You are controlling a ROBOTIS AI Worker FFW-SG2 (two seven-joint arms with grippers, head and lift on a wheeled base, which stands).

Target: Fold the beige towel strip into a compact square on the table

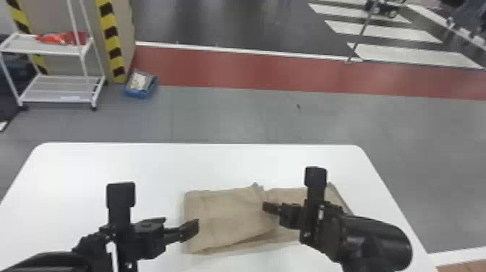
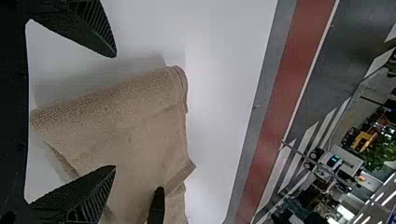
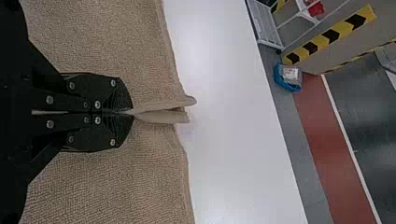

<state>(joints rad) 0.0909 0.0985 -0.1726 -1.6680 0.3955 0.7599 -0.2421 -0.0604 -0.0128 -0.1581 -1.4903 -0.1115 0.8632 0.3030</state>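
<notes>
Head view: we've got the towel (image 1: pixel 231 217) partly folded on the table (image 1: pixel 144 164). Our L gripper (image 1: pixel 182 224) is at its left edge, fingers spread wide, w/ nothing held; our R gripper (image 1: pixel 267 207) is nr the towel's middle, fingers together, pinching a bit of cloth btwn them.

You've got a white table (image 1: pixel 108 159), far corners rounded. On it, you see the beige towel strip (image 1: pixel 231 217) lying crosswise, mostly right of centre: layered at left, lower layer peeking out along your near side, cloth bunched into a small fold mid-strip.
</notes>
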